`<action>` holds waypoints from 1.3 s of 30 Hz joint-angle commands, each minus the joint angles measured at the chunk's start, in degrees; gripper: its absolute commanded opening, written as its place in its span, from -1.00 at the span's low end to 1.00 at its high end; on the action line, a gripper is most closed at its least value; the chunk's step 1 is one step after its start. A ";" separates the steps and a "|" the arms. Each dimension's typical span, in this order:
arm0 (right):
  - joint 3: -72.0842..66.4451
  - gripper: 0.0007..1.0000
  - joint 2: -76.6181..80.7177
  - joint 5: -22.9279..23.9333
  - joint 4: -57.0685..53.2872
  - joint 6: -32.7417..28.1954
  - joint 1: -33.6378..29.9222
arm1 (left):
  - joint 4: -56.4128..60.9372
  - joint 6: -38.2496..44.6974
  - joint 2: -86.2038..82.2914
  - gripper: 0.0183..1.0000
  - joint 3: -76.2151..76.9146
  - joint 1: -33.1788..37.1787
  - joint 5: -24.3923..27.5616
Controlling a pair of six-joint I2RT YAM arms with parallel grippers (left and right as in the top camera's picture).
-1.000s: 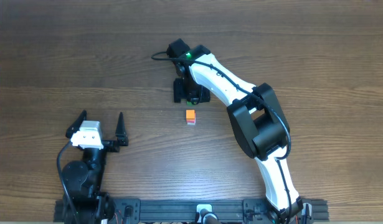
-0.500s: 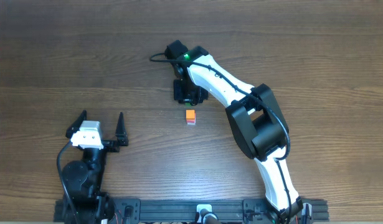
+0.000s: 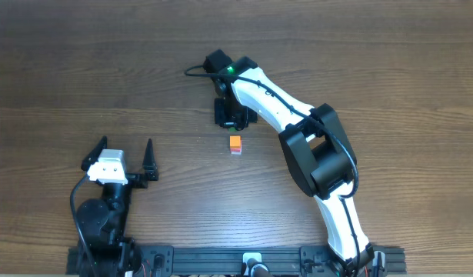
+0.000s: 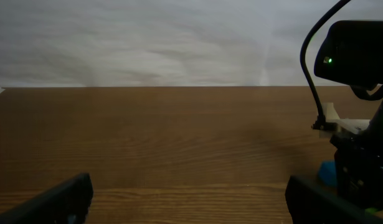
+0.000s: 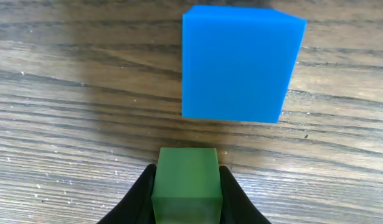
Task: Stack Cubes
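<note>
One green cube (image 5: 186,186) in right end effector (image 5: 187,177), narrow gap to blue cube (image 5: 238,62)

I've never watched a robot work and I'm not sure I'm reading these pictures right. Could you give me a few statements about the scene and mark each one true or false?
1. The right gripper is shut on a green cube. True.
2. The blue cube sits on top of the green cube. False: it stands on the table, just beyond the green cube.
3. The left gripper is open and holds nothing. True.
4. The orange cube is held by the left gripper. False: it is out on the table near the right gripper, with no gripper on it.
</note>
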 commanded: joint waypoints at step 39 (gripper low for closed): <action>-11.47 -0.98 -23.76 6.38 -5.73 7.48 7.41 | -0.04 0.83 -0.24 1.00 -0.31 -0.26 -0.46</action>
